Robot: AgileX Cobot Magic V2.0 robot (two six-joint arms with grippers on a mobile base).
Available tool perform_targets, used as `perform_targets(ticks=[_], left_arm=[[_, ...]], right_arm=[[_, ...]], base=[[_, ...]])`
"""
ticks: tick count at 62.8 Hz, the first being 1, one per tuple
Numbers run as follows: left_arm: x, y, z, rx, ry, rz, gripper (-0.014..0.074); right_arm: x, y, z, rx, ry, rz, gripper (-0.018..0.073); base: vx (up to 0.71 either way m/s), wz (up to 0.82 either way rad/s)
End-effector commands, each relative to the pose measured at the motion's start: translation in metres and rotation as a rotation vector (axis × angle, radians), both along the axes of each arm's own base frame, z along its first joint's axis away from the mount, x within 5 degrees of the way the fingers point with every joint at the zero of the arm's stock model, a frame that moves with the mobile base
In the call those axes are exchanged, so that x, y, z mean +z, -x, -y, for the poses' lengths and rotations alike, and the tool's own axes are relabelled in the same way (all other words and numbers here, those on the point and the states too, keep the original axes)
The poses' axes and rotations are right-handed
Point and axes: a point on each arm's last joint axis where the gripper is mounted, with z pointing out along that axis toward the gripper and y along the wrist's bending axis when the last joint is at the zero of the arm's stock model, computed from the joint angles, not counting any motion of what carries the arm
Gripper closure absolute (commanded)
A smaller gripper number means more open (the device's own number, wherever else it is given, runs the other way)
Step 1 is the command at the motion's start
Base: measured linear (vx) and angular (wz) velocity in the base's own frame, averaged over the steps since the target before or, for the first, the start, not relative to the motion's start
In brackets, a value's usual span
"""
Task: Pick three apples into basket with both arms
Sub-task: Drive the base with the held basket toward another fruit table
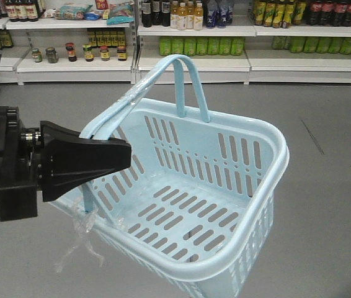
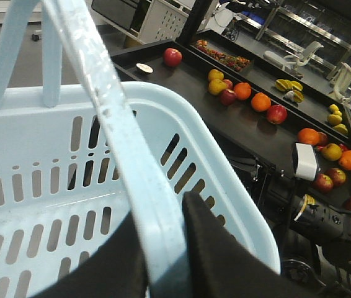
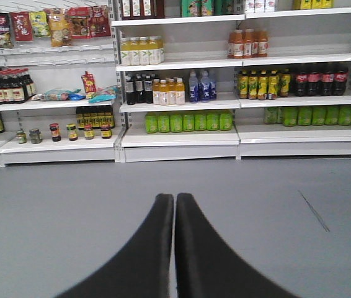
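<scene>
Clamping the basket (image 1: 279,162) by a handle (image 2: 116,146), the left pincer (image 1: 110,155) is partly cropped; the right pincer's (image 3: 174,206) tips touch.

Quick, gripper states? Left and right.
Left gripper: closed on one hoop handle of the basket.
Right gripper: closed, nothing between the fingers.

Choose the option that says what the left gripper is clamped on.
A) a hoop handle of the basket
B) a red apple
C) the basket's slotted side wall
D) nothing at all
A: in the left wrist view the pale blue hoop handle runs between the fingers of the left gripper, and the front view shows it closed on that handle above the basket.
</scene>
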Motion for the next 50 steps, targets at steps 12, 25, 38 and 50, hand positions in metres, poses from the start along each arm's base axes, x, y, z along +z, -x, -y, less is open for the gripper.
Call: perform_targets(ticks=[12, 25, 38, 50], left_arm=[[0.0143, 0.0048, -0.0022, 0.016, 0.023, 0.041, 0.0603], [0.0143, 0.0048, -0.0022, 0.016, 0.023, 0.041, 0.0603], [0.0143, 0.0048, -0.0022, 0.016, 0.023, 0.041, 0.0603], [0.0143, 0.0048, -0.0022, 0.016, 0.023, 0.041, 0.0603]], right_arm=[[0.0026, 0.0003, -0.0013, 0.012, 0.011, 0.069, 0.0564], [0.0026, 0.0003, -0.0013, 0.012, 0.011, 0.069, 0.0564], [0.0026, 0.0003, -0.0013, 0.012, 0.011, 0.069, 0.0564], [0.0026, 0.0003, -0.0013, 0.012, 0.011, 0.069, 0.0564]], base=[[0.23, -0.24], [0.22, -0.29], [0.2, -0.34], [0.19, -0.35]])
